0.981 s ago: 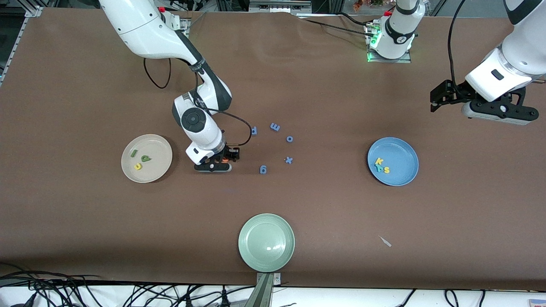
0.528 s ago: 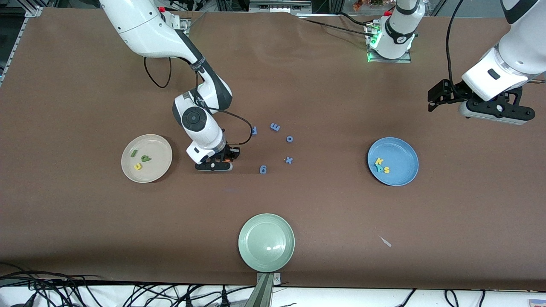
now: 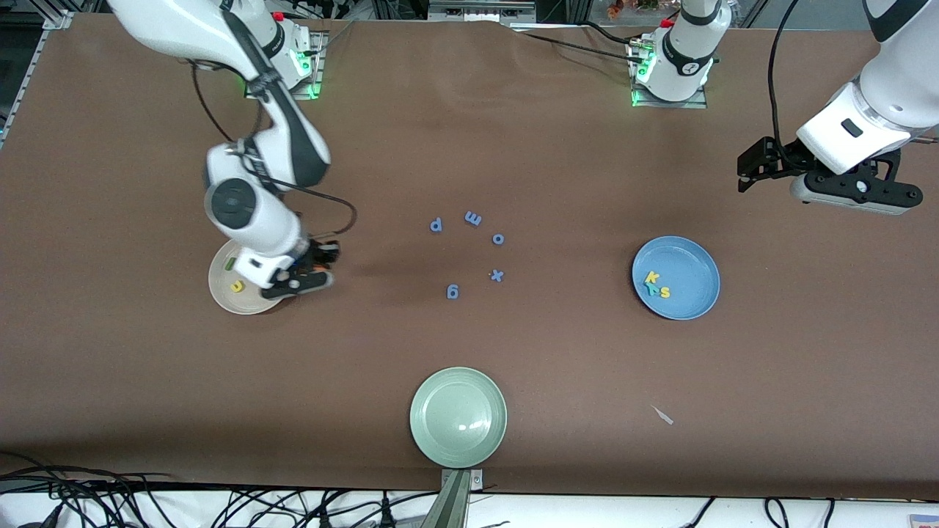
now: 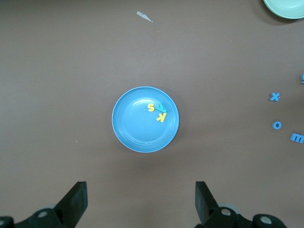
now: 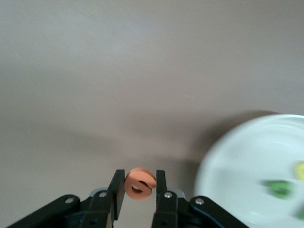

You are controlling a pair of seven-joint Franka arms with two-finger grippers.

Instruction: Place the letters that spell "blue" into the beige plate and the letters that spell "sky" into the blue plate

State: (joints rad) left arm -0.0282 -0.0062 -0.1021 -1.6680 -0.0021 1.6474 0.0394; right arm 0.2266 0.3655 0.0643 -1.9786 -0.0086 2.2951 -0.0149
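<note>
On the brown table (image 3: 513, 147), sky sat plated; my right gripper (image 5: 137, 190) clamped the orange e (image 5: 139, 183) at the beige plate's (image 3: 220, 290) three o'clock edge, the left gripper (image 4: 140, 199) agape.

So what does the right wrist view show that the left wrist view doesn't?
Only the right wrist view shows the right gripper shut on the orange e, beside the beige plate holding a green letter. Only the left wrist view shows the blue plate with the yellow s, yellow k and teal y, loose blue letters, and the open left gripper. Both share the brown table.
</note>
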